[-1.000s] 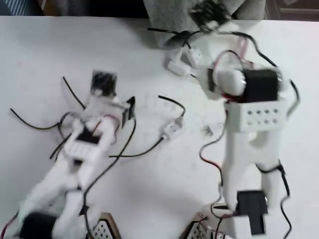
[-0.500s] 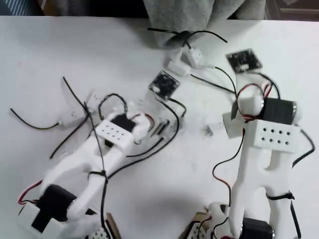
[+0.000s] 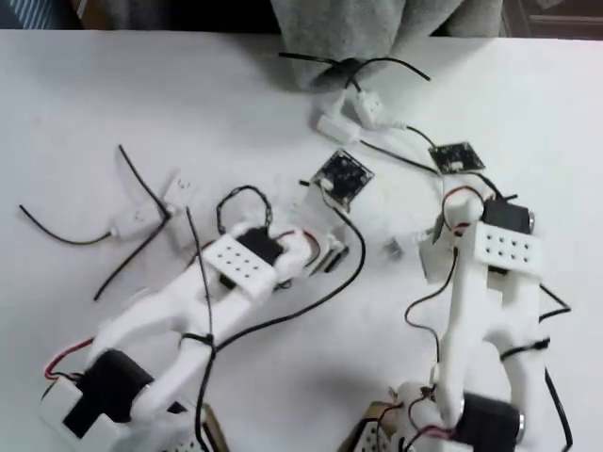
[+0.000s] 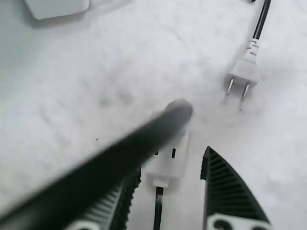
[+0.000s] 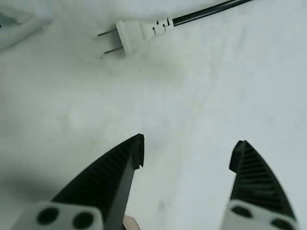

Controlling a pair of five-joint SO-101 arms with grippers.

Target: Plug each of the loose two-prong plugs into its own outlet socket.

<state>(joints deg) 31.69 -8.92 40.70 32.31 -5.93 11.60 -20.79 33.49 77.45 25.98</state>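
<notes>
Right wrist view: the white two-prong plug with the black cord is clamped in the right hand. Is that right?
Not quite. In the right wrist view the white two-prong plug with the black cord is not clamped: it lies loose on the table, apart from the open right hand.

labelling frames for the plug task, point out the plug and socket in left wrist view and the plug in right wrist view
left-view plug (image 4: 243, 73), left wrist view, white body behind prongs
outlet socket (image 4: 170, 165), left wrist view, white body by its slots
right-view plug (image 5: 129, 34), right wrist view, white body
</notes>
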